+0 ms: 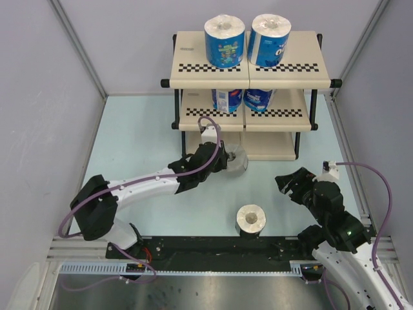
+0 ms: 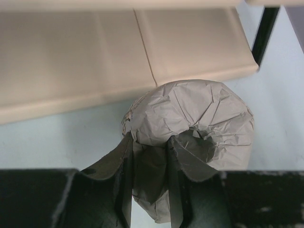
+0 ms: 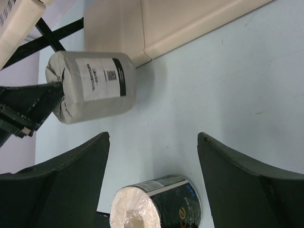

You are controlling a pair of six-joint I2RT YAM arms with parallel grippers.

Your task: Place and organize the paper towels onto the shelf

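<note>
One grey-wrapped roll (image 2: pixel 204 114), centre frame, looks light and squashy; left gripper (image 2: pixel 149 142) pinches its crumpled end. Right gripper (image 3: pixel 153 140) gapes empty.

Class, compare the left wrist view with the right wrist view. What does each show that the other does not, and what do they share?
Left wrist only: the crumpled end and core hole of the grey roll, with the left gripper pinching its wall.
Right wrist only: the printed label on that roll's side, the dark-wrapped roll on the table, and the right gripper, open and empty.
Both: the grey roll, the lowest shelf board and the pale blue table.
</note>
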